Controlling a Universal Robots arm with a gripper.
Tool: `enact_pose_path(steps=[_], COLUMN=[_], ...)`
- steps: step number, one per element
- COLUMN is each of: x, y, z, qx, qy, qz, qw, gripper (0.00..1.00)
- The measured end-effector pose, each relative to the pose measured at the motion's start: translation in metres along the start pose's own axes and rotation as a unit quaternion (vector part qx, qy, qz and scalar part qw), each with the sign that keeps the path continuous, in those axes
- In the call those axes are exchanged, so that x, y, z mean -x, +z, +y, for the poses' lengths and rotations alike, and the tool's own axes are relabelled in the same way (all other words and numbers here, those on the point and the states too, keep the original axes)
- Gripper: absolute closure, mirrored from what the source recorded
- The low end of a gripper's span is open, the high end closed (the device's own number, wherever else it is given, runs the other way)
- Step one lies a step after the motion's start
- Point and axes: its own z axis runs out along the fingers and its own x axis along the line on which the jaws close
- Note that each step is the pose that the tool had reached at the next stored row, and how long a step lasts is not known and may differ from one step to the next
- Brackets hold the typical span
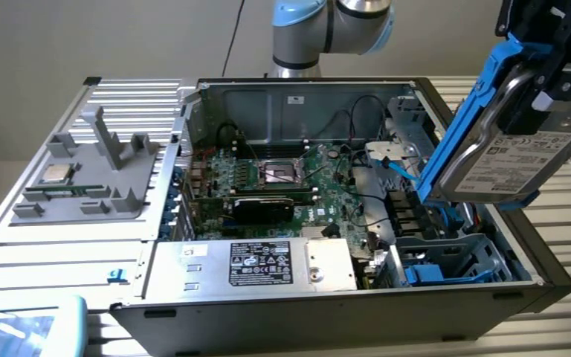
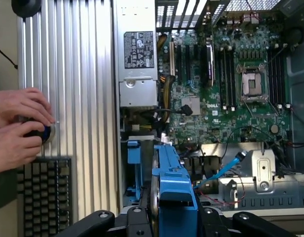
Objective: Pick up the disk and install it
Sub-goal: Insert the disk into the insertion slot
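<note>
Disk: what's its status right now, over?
Gripper shut on the disk. Disk tilted in the air above the open computer case, not yet seated. Blue cable close by, inside the case.

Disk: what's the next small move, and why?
Probably a short, slow lowering toward the drive cage, keeping the disk lined up with it. The claw grips the disk, which hangs tilted above the open case at the exterior view's right, clear of the cage and not yet seated.

Disk [image 1: 508, 149] in my gripper [image 1: 549, 56], over case [image 1: 315, 316] at the exterior view's right; cage [image 1: 454, 260] below disk; motherboard [image 1: 335, 193] mid-case; fixture [image 1: 87, 178] beside case, the exterior view's left.
</note>
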Motion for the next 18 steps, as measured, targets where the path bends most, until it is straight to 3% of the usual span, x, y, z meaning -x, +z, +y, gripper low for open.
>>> enact_pose_path(steps=[5,9,14,18], x=[-0.011,-0.014,-0.015,-0.015], y=[0.0088,0.0147,0.0152,0.0224], z=[-0.0009,-0.0012,-0.0013,-0.0015], qx=[-0.0041,-0.0046,-0.0046,-0.0046], qy=[0.005,0.007,0.007,0.007], qz=[-0.0004,-0.0005,-0.0004,-0.0005], qw=[1.0000,1.0000,1.0000,1.0000], gripper=[0.63,0.63,0.63,0.63])
